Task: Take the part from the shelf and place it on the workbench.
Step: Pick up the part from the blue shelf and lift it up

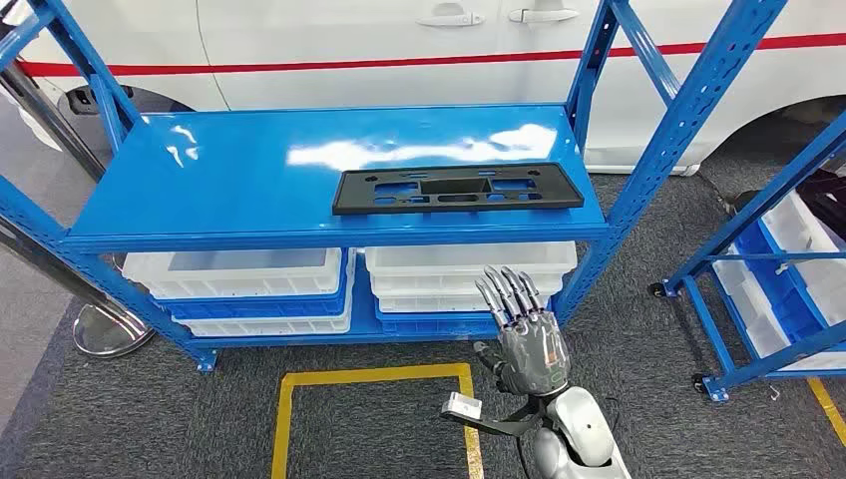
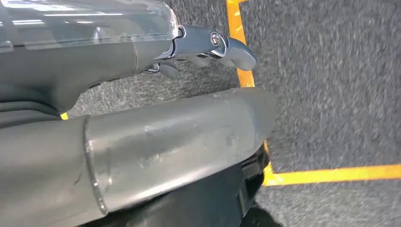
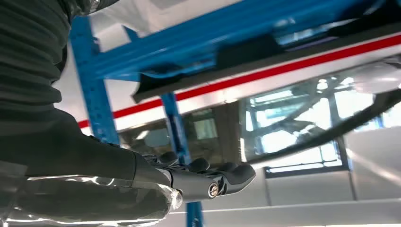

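The part point(image 1: 457, 190), a flat black rectangular frame with cut-outs, lies on the top board of the blue shelf point(image 1: 229, 170), right of centre and near the front edge. My right hand point(image 1: 524, 334) is raised in front of the shelf, below the part, fingers stretched up and apart, holding nothing. In the right wrist view the right hand point(image 3: 208, 178) reaches out flat towards a blue shelf post point(image 3: 97, 101). My left hand point(image 2: 165, 137) hangs over the grey carpet, its fingers point(image 2: 227, 45) extended and holding nothing.
White and blue bins point(image 1: 469, 274) fill the shelf's lower level. A white car point(image 1: 399, 40) stands right behind the shelf. A second blue rack with bins point(image 1: 788, 259) is at the right. Yellow floor tape point(image 1: 374, 377) marks a square in front; a round metal base point(image 1: 110, 329) sits at the left.
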